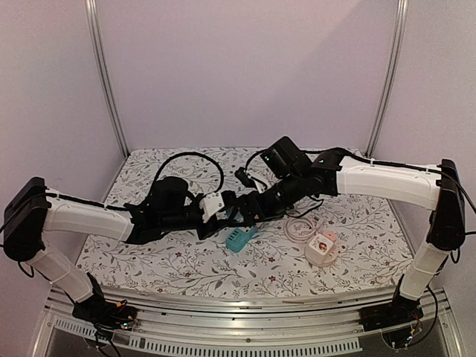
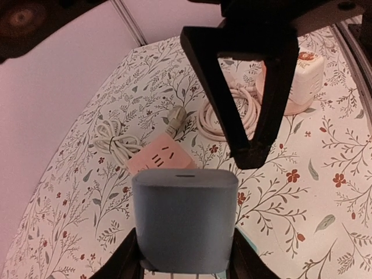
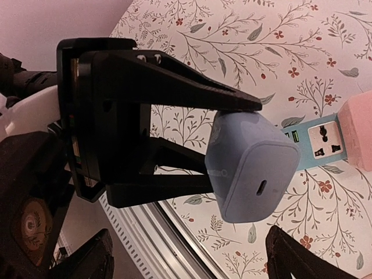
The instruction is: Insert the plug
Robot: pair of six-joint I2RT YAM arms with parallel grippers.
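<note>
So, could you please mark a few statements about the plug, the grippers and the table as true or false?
1. The left gripper grips the blue charger. True.
2. The right gripper is clamped on the charger. False: its fingers are spread wide and grip nothing.
3. The charger is already plugged into the teal power strip. False: it is held in the air, clear of the strip.
4. A coiled white cable lies beside the pink and white socket cube. True.
</note>
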